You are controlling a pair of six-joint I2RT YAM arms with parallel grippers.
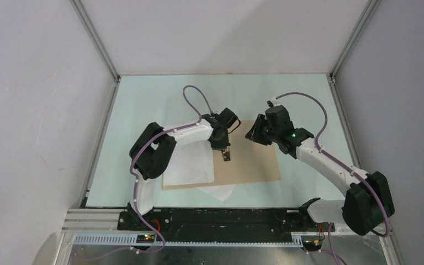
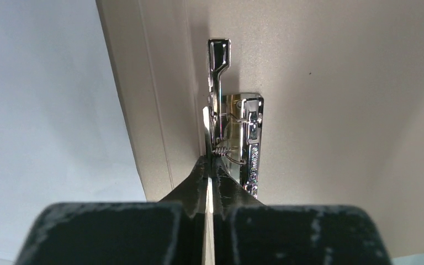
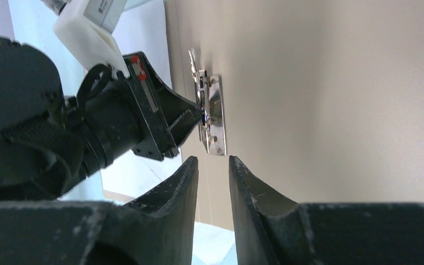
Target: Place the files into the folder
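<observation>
The files (image 1: pixel 190 164) lay as a white stack on the left part of the folder (image 1: pixel 256 163), which was spread flat and open on the pale green surface (image 1: pixel 143 105), its tan board showing to the right of the sheets and as a thin strip along their near edge. A pale corner (image 1: pixel 221 192) stuck out from under the folder's near edge; whether it was paper or plastic could not be told. The metal clip (image 2: pixel 242 138) sat on the board just right of the sheets, by the fold. The left arm (image 1: pixel 190 134) reached down to it, and the left jaws were closed tight on the clip's thin lever, which showed as a bright sliver pinched between the two black fingers (image 2: pixel 193 179). The right arm (image 1: pixel 326 160) hung over the folder's far right part. The right jaws stood partly open with nothing between them, above the bare board and near the clip without touching it.
</observation>
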